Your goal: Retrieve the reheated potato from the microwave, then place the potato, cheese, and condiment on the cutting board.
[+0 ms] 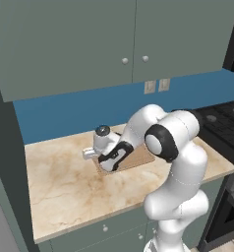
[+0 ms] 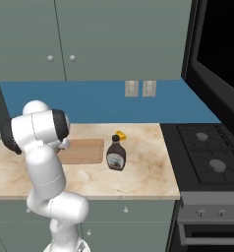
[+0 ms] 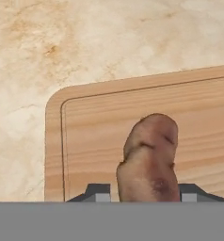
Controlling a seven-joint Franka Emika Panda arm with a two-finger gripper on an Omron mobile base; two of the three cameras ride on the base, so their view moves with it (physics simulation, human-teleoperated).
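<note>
The potato (image 3: 149, 150), a tan-brown lump, stands between the two fingertips of my gripper (image 3: 143, 193), which is shut on it. Beneath it lies the cutting board (image 3: 109, 122), and the potato is over the board's end near a rounded corner. Whether the potato touches the wood I cannot tell. In the left base view my hand hangs low over the left end of the cutting board (image 1: 138, 158). The condiment (image 2: 116, 155) stands upright on the counter just right of the cutting board (image 2: 82, 150). The cheese (image 2: 120, 134) lies behind the bottle. The black box above the stove looks like the microwave (image 2: 219, 49).
A black stove (image 2: 207, 152) adjoins the counter (image 2: 143, 172) on the right. Grey wall cabinets (image 1: 124, 39) hang above, with a blue backsplash and two outlets (image 2: 140, 88). Bare marble counter (image 1: 60, 182) stretches left of the board.
</note>
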